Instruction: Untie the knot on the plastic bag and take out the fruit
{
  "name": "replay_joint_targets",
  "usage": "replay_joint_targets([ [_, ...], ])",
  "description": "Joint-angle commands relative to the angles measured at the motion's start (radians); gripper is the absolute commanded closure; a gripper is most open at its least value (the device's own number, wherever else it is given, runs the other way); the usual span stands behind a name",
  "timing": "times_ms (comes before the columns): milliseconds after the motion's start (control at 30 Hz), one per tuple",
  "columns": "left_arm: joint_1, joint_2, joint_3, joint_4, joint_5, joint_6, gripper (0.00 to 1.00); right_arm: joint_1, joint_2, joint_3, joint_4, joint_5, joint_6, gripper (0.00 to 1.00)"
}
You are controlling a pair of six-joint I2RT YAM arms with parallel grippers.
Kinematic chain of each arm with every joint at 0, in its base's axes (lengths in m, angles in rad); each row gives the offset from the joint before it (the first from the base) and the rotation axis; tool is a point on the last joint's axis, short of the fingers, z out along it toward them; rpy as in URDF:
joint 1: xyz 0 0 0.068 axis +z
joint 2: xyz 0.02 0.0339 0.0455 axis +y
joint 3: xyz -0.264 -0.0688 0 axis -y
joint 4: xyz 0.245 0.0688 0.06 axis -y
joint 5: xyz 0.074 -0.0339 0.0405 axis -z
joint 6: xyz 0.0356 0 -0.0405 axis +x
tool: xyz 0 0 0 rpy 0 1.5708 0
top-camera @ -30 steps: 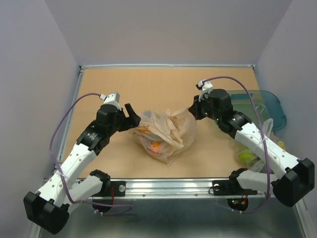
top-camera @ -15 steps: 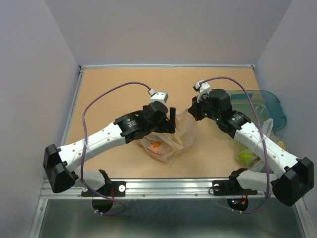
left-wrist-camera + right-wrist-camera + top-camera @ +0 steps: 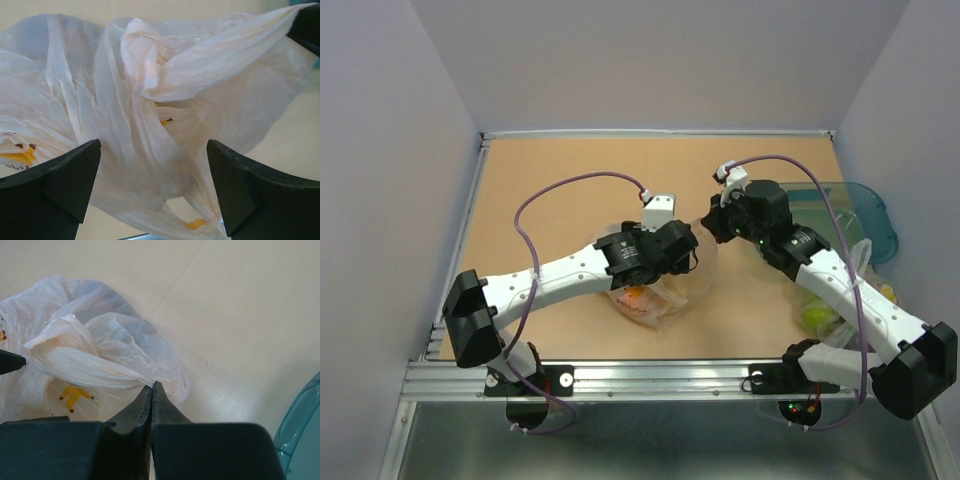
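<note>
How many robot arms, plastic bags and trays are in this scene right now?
Robot arms: 2, left arm and right arm
Plastic bags: 2, peach bag and clearer bag
Trays: 1, teal tray
Total: 5

The right gripper [image 3: 151,386] has its jaws closed, apparently pinching a strand of the plastic bag [image 3: 90,340] at 10 o'clock. A teal tray [image 3: 300,425] sits at 4 o'clock.

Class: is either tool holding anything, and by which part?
The right tool is shut on the plastic bag, pinching the end of a stretched strip of it. The left tool is open astride the bag, holding nothing.
</note>
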Motion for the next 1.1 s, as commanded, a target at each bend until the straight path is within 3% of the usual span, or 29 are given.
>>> replay_joint_targets([
  [0,0.002,0.036,0.062,-0.086,-0.168,-0.048,0.01,-0.004,-0.041,-0.01,0.034,-0.013,0.005,0.99],
  [133,0.019,0.075,0.068,-0.122,-0.208,-0.05,0.03,-0.004,-0.051,-0.02,0.031,-0.012,0.005,0.99],
  [233,0.048,0.07,0.042,-0.112,-0.211,-0.03,0.1,-0.004,-0.063,-0.03,0.029,0.008,-0.002,1.0],
  [400,0.15,0.023,-0.041,-0.105,-0.218,0.03,0.31,-0.004,-0.073,-0.038,0.029,0.132,0.003,1.0],
  [567,0.351,-0.091,-0.092,-0.059,-0.219,0.186,0.55,-0.004,-0.048,-0.006,0.029,0.275,0.008,1.0],
  [667,0.462,-0.132,-0.11,-0.028,-0.223,0.281,0.68,-0.006,-0.015,0.046,0.032,0.333,0.011,0.99],
  [800,0.601,-0.183,-0.112,-0.007,-0.212,0.393,0.73,-0.016,0.056,0.138,0.032,0.416,0.003,0.99],
  [867,0.679,-0.227,-0.099,0.019,-0.174,0.461,0.81,-0.039,0.112,0.212,0.034,0.421,-0.006,0.99],
  [967,0.718,-0.275,-0.063,0.036,-0.107,0.514,1.0,-0.061,0.191,0.321,0.034,0.412,-0.02,0.99],
  [1067,0.721,-0.31,-0.029,0.038,0.002,0.536,1.0,-0.064,0.24,0.396,0.034,0.36,-0.066,0.99],
])
